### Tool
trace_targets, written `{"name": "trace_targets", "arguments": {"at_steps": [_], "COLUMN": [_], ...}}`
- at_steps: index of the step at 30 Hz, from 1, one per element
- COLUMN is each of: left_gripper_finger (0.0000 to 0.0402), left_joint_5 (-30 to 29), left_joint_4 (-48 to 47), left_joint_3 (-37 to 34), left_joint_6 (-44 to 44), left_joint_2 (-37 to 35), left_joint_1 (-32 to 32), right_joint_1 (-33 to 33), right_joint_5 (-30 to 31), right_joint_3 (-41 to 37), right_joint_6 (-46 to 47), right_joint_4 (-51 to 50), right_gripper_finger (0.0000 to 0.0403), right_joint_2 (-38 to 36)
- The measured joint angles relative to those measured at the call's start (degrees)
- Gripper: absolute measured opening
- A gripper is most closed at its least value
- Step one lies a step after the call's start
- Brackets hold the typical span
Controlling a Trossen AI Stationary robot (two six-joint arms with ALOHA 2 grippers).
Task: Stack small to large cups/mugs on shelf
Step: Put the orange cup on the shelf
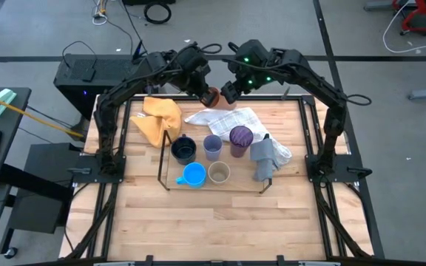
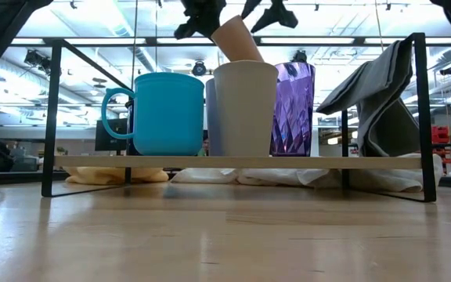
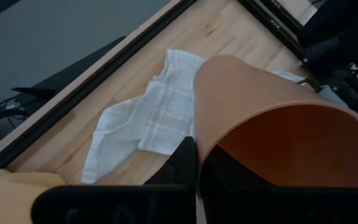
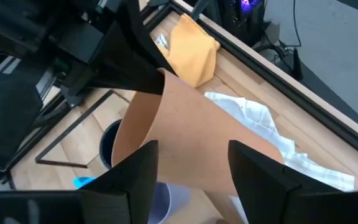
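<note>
Cups on shelf (image 2: 241, 162): low view lines up bright blue mug (image 2: 167, 113), tan cup (image 2: 245, 108) and purple cup (image 2: 294, 108); the high view clearly reveals the navy mug (image 1: 184, 150) and lavender cup (image 1: 212, 146) behind.
Orange cup (image 1: 211, 97): held tilted above the desk's far edge.
Left gripper (image 1: 200, 90): jaws clamped on the orange cup's rim, per the left wrist view.
Right gripper (image 4: 188, 165): jaws apart, facing the cup's outer side.

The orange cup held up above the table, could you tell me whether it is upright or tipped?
Tipped. The orange cup leans in the air behind the shelf, gripped by the left tool; its open mouth faces sideways in the left wrist view.
</note>
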Motion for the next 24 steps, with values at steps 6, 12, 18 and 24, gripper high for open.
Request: {"name": "trace_targets", "arguments": {"at_steps": [6,12,18,24], "left_gripper_finger": [0.0009,0.0009,0.0009,0.0009], "left_joint_5": [0.28,0.6,1.01,1.68], "left_joint_4": [-0.49,0.96,1.55,3.06], "left_joint_3": [0.0,0.02,0.0,0.02], "left_joint_6": [0.74,0.87,1.22,1.26], "left_joint_2": [0.85,2.89,3.83,3.69], "left_joint_1": [0.46,0.43,0.39,0.43], "right_joint_1": [0.15,0.22,0.17,0.13], "right_joint_5": [0.36,0.12,0.18,0.18], "right_joint_3": [-0.04,-0.04,-0.04,-0.04], "right_joint_6": [-0.11,0.16,0.08,-0.39], "right_joint_4": [1.53,1.55,1.39,0.8], "right_gripper_finger": [0.0201,0.0203,0.02,0.0199], "right_joint_2": [0.1,0.0,0.0,0.85]}}
